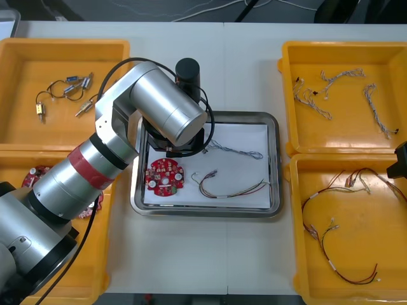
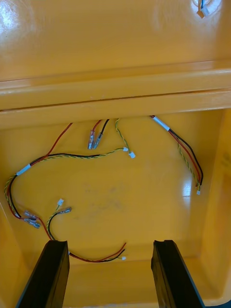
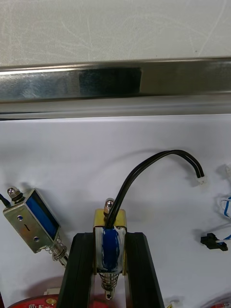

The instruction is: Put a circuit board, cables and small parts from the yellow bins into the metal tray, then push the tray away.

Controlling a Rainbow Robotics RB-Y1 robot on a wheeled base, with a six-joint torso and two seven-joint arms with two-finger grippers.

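Metal and rigid, the small metal part [image 3: 109, 240] is clamped across its blue-wound body by the left gripper's [image 3: 109, 235] fingers, over the far-left part of the metal tray [image 3: 115, 84]. It looks light and compact, with a floppy black lead. The right gripper [image 2: 109, 244] hovers, fingers apart, above the near right yellow bin [image 2: 144, 192]. No writing is legible.

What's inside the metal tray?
Circuit board, blue-white cable, red-yellow cable, loose metal part, another metal part gripped by the left end effector. The left arm hides the tray's far-left corner in the front view. Right end effector hangs open over a bin.
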